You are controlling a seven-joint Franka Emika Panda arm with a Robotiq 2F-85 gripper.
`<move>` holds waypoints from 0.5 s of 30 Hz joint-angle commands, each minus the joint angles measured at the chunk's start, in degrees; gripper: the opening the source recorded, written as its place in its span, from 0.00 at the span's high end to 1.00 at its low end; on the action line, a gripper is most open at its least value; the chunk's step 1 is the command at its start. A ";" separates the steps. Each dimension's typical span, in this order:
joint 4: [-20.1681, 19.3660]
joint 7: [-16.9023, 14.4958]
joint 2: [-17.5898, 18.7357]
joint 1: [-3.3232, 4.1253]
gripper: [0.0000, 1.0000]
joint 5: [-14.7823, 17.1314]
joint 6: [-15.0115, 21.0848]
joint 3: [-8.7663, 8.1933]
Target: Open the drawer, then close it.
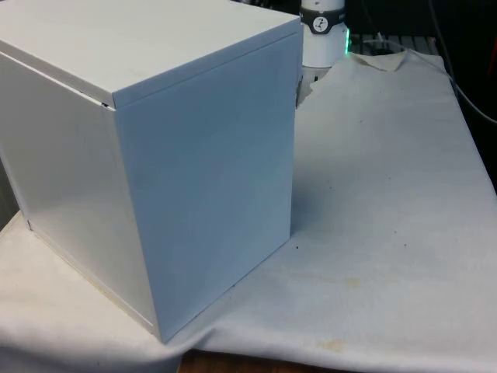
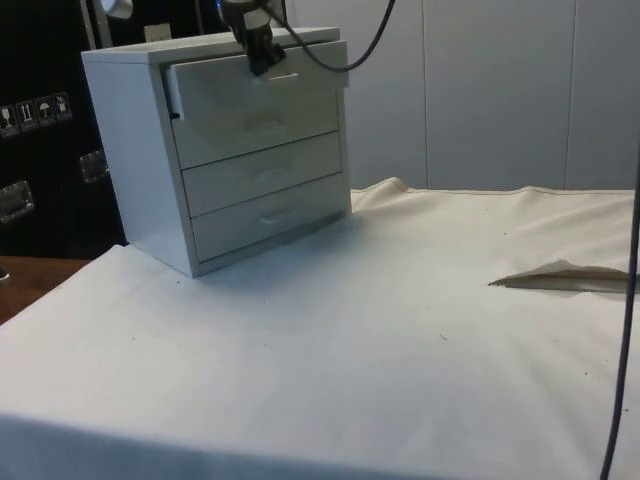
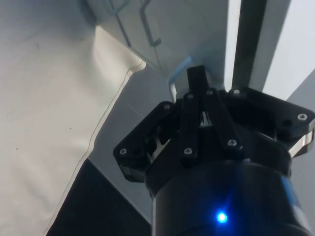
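In the front view, the chest (image 1: 155, 155) stood on the desk (image 1: 388, 233), on the front view's left, turning its blank back and side to the camera. The drawer fronts faced away, toward the far end. Part of the white arm (image 1: 320, 31) rose behind the chest's far top corner.

In the side view, the chest (image 2: 130, 150) stood at the desk's (image 2: 350, 330) far left corner, its four drawers facing out over the cloth. The top drawer (image 2: 250, 85) stuck out a little from the chest's face, while the three below sat flush. The claw (image 2: 265, 62) hung at the top drawer's front, right at its handle (image 2: 283, 76), which ran level across the drawer front. The drawer's line of travel ran straight out of the chest and back in. From this I judged that the drawer was partly open; pulling it further meant drawing away from the chest, and closing it meant pushing in along the same line.

In the wrist view, the claw (image 3: 199, 101) was clenched, its fingers (image 3: 189, 123) pressed together with no gap showing. A pale handle (image 3: 173, 83) lay just beyond the tips, with the handles of lower drawers (image 3: 147, 24) further off. I could not tell whether the handle was truly caught between the tips or only touched.
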 commanded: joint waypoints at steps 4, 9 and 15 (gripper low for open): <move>1.72 -0.97 2.12 -0.63 1.00 1.09 1.66 -0.80; 2.69 -1.09 3.44 -0.80 1.00 1.49 2.41 -1.32; 4.24 -0.97 5.44 -1.20 1.00 1.95 3.44 -1.89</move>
